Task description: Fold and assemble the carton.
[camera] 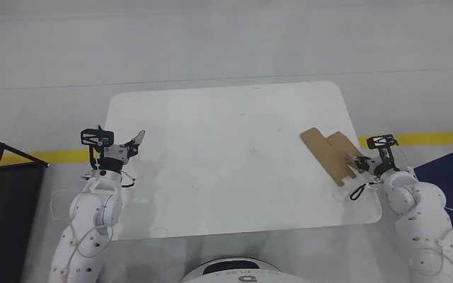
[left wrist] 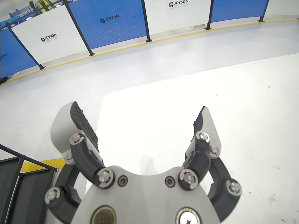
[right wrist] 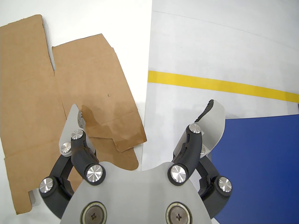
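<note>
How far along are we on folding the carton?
Nothing looks done: the carton lies flat and unfolded near the right edge of the table. In hand: the right gripper is open at the carton's edge, gripping nothing. The left gripper is open and empty at the left edge. All folding remains.

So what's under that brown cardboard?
The carton lies flat on the white table, near its edge. The table shows around most of it. The bit right beneath is covered, so anything thin hidden there cannot be seen.
</note>
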`<action>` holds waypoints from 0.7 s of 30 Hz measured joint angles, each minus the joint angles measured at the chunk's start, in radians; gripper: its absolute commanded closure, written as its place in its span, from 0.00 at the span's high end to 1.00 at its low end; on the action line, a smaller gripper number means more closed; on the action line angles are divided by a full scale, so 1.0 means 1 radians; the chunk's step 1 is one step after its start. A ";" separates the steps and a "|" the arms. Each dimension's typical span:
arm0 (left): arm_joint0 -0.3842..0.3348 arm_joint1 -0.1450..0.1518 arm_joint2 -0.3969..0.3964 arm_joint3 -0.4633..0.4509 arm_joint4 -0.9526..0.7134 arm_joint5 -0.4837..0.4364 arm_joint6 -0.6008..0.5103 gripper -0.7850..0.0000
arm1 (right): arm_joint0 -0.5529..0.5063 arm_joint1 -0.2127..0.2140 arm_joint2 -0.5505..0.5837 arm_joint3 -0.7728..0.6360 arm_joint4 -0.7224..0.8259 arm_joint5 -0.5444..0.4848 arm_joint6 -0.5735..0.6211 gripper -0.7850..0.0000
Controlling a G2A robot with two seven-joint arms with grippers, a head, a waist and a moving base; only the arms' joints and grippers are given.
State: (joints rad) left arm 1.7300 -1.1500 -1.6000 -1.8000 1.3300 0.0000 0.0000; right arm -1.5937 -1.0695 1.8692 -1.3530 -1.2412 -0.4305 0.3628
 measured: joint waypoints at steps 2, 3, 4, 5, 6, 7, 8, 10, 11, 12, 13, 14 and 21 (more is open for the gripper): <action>0.000 0.000 0.000 0.000 0.000 0.000 0.000 1.00 | -0.013 0.002 0.018 -0.002 0.015 -0.006 -0.004 1.00; 0.000 0.000 0.000 0.000 0.000 0.000 0.000 1.00 | -0.018 0.003 0.025 -0.004 0.022 -0.009 -0.005 1.00; 0.000 0.000 0.000 0.000 0.000 0.000 0.000 1.00 | -0.024 0.004 0.034 -0.005 0.031 -0.012 -0.005 1.00; 0.000 0.000 0.000 0.000 0.000 0.000 0.000 1.00 | -0.028 0.005 0.040 -0.006 0.037 -0.013 -0.005 1.00; 0.000 0.000 0.000 0.000 0.000 0.000 0.000 1.00 | -0.030 0.005 0.045 -0.006 0.042 -0.013 -0.005 1.00; 0.000 0.000 0.000 0.000 0.000 0.000 0.000 1.00 | -0.033 0.006 0.051 -0.006 0.050 -0.013 -0.005 1.00; 0.000 0.000 0.000 0.000 0.000 0.000 0.000 1.00 | -0.035 0.006 0.055 -0.006 0.058 -0.015 -0.005 1.00; 0.000 0.000 0.000 0.000 0.000 0.000 0.000 1.00 | -0.040 0.007 0.067 -0.004 0.087 -0.028 -0.007 1.00; 0.000 0.000 0.000 0.000 0.000 0.000 0.000 1.00 | -0.041 0.007 0.073 0.000 0.106 -0.037 -0.005 0.98; 0.000 0.000 0.000 0.000 0.000 0.000 0.000 1.00 | -0.041 0.008 0.080 0.007 0.130 -0.045 -0.002 0.92; 0.000 0.000 0.000 0.000 0.000 0.000 0.000 1.00 | -0.038 0.008 0.091 0.020 0.166 -0.059 0.007 0.80; 0.000 0.000 0.000 0.000 0.000 0.000 0.000 1.00 | -0.033 0.009 0.099 0.034 0.201 -0.074 0.017 0.74; 0.000 0.000 0.000 0.000 0.000 0.000 0.000 1.00 | 0.028 0.027 0.170 0.175 0.536 -0.234 0.203 0.47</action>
State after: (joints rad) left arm 1.7300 -1.1500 -1.6000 -1.8000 1.3300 0.0000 0.0000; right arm -1.5653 -1.0423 2.0392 -1.1780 -0.7052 -0.6646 0.5653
